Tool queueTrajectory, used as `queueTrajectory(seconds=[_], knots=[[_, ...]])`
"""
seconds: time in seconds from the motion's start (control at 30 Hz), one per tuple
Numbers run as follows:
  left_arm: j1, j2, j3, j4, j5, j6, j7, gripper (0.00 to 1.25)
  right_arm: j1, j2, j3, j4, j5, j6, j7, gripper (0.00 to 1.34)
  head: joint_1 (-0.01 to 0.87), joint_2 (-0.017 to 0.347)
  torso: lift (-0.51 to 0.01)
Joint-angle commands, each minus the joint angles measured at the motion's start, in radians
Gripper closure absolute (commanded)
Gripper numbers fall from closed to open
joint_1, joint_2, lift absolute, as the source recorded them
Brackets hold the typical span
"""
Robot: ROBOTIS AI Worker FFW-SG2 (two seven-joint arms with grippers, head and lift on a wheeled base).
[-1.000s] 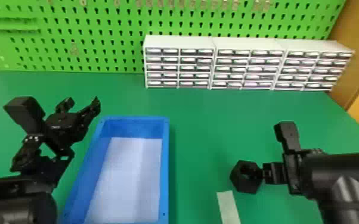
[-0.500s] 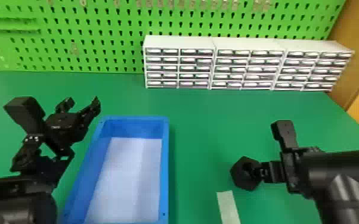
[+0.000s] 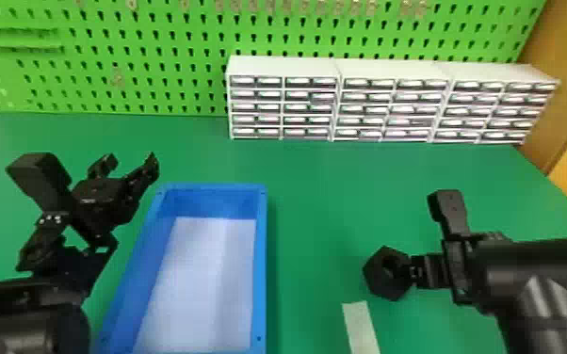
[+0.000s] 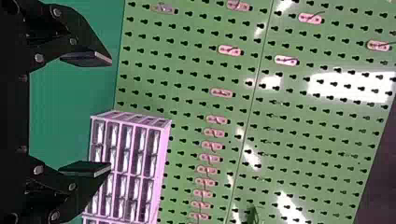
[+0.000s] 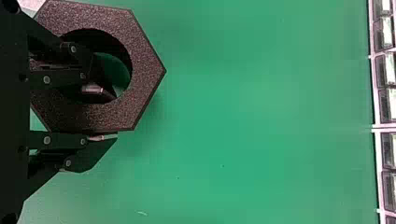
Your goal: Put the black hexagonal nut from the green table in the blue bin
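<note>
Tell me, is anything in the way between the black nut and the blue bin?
Nothing visible stands between the black nut and the blue bin, only the bin's own raised side wall to get over.

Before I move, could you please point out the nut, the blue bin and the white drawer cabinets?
Nut point(image 5: 145, 73), right wrist view: flat face beside the hole.
Blue bin point(image 3: 260, 263), head view: right rim.
White drawer cabinets point(image 3: 366, 97), head view: a drawer front.

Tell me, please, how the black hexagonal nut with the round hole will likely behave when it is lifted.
The nut is probably stiff, since its edges look straight and crisp. It should hardly roll, having flat sides. The right end effector grips one side of its ring, so it may tilt.
</note>
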Motion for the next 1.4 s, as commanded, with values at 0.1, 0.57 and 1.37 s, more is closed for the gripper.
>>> queueTrajectory(seconds=[0.1, 0.57, 1.37], knots=[[0.001, 0.0, 0.002, 0.0, 0.001, 0.0, 0.0, 0.46, 0.009, 0.009, -0.037, -0.005, 0.021, -0.038, 0.0, 0.97, 0.691, 0.009, -0.097], [0.001, 0.0, 0.003, 0.0, 0.004, 0.0, 0.0, 0.46, 0.021, -0.011, -0.138, -0.034, 0.02, -0.192, 0.002, 0.97, 0.691, 0.009, -0.097], [0.001, 0.0, 0.008, 0.003, 0.006, 0.0, 0.0, 0.46, 0.003, -0.057, -0.184, -0.039, -0.103, -0.735, -0.112, 0.97, 0.691, 0.009, -0.097]])
